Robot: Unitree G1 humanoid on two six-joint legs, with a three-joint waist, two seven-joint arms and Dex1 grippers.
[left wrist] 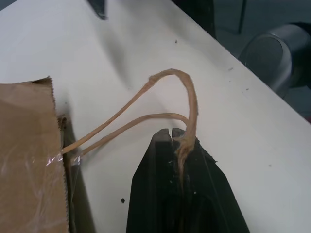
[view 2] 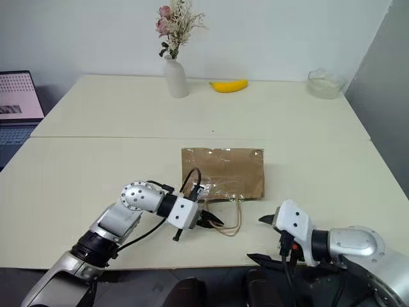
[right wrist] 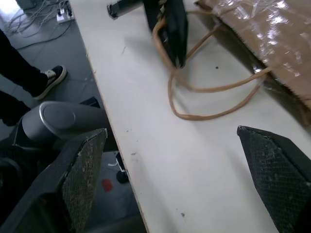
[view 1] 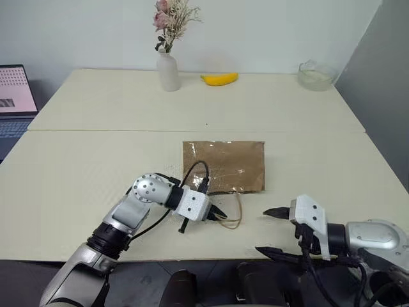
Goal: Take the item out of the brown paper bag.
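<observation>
The brown paper bag (view 1: 223,165) lies flat and crumpled near the middle of the table, its opening toward me. Two tan cord handles (view 1: 234,218) loop out over the table. My left gripper (view 1: 220,214) is shut on one cord handle (left wrist: 187,102), which is pinched between its black fingers (left wrist: 160,160) just in front of the bag's mouth. To the right, at the table's front edge, my right gripper (view 1: 262,231) stands wide open with nothing between its fingers (right wrist: 82,170); the cord loops lie beyond it. The item is hidden.
At the table's far side stand a white vase (view 1: 168,70) with dried flowers, a banana (view 1: 219,78) and a glass bowl (view 1: 316,75). A laptop (view 1: 14,96) sits at the far left. A person's shoe (right wrist: 51,77) is on the floor beside the table edge.
</observation>
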